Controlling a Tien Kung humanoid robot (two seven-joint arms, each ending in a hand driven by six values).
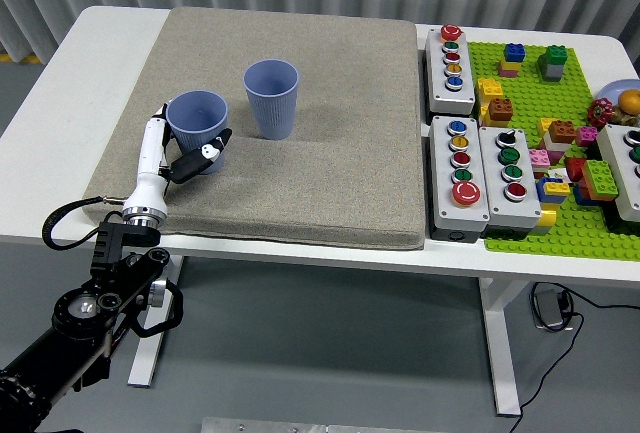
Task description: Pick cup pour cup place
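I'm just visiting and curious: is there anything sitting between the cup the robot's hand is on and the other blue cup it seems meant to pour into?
Nothing visible. The left hand grips the near cup; only bare mat lies between it and the second cup.

No text, label, brand, number or sign could be read anywhere in the frame. The button boxes point(458, 173) at right centre carried coloured buttons only, and any markings on them were too small to be made out.
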